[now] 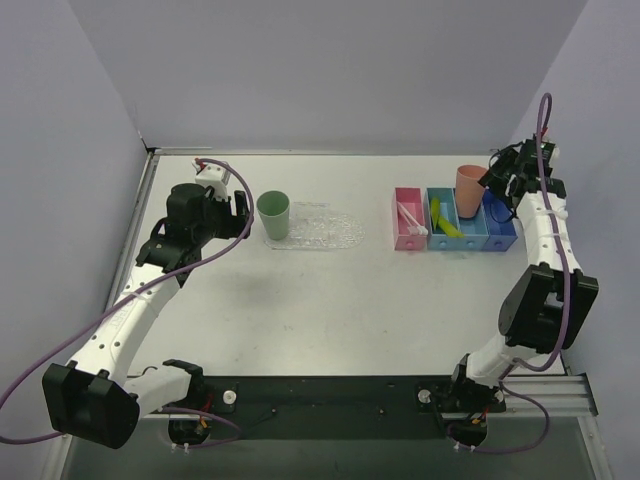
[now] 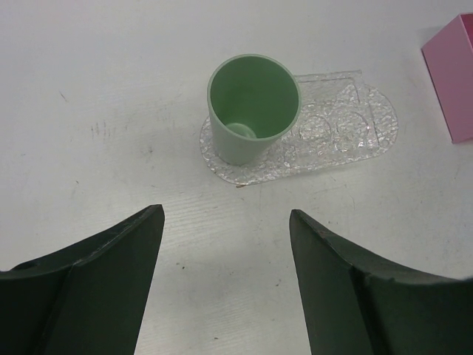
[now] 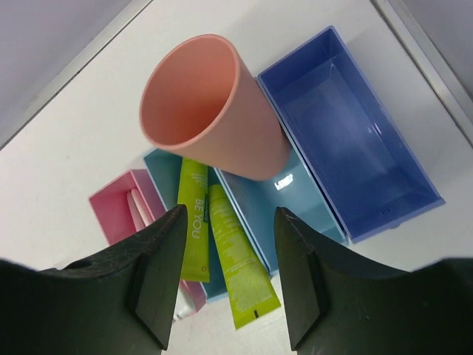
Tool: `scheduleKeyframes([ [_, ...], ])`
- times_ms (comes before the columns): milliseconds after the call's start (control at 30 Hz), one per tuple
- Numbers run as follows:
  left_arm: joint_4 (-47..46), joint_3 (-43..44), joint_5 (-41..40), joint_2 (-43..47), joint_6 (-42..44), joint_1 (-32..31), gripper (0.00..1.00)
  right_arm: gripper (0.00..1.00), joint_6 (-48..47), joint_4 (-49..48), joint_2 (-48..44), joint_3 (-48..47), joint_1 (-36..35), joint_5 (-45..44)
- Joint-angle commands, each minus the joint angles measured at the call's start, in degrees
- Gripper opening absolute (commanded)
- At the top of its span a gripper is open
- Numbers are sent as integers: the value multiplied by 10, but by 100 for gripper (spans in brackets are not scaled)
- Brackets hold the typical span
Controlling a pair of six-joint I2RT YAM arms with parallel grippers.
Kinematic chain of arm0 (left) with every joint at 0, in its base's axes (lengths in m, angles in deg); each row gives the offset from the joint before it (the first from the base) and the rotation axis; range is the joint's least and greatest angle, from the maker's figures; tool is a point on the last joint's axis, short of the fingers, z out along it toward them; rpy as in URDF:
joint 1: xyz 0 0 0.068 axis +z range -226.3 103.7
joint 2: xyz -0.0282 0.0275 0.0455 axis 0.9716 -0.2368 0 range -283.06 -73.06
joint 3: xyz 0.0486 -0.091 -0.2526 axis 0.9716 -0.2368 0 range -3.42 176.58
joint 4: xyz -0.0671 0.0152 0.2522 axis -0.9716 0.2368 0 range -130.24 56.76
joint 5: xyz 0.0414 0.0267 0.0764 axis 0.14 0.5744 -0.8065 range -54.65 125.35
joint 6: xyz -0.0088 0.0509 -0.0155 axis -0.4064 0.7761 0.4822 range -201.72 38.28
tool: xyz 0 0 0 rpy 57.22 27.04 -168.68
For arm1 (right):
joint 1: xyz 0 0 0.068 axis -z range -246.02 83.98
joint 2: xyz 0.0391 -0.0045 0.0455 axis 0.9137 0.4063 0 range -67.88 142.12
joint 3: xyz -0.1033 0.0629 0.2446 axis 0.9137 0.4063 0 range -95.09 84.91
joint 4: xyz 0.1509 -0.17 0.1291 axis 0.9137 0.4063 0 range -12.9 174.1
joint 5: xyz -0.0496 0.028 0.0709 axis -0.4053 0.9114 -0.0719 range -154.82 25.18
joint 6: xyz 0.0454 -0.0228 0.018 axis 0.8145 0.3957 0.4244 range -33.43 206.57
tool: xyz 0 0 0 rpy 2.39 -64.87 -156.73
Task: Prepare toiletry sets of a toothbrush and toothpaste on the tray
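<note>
On the left of the table, the left gripper (image 1: 243, 208) hangs with its fingers spread and nothing between them, just short of a green cup (image 1: 273, 214). That cup stands upright on the left end of the clear tray (image 1: 330, 230). Further right, two toothbrushes lie in a pink bin (image 1: 407, 240), and two green tubes (image 1: 443, 220) lie in the light blue bin (image 1: 441, 243) beside it. A salmon cup (image 1: 470, 188) stands in the light blue bin. The right gripper (image 1: 495, 182) is partly open beside it, gripping nothing.
</note>
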Motion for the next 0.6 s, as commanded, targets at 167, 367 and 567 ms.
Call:
scheduleKeyframes([
  [167,-33,4,-1,3,-2,3,79,47,81,-102,84,-23,20,0],
  [367,-32,4,-1,2,-1,2,79,47,114,-125,98,-34,20,-5],
  [567,-32,4,-2,2,0,2,79,47,131,-139,99,-38,20,-1],
])
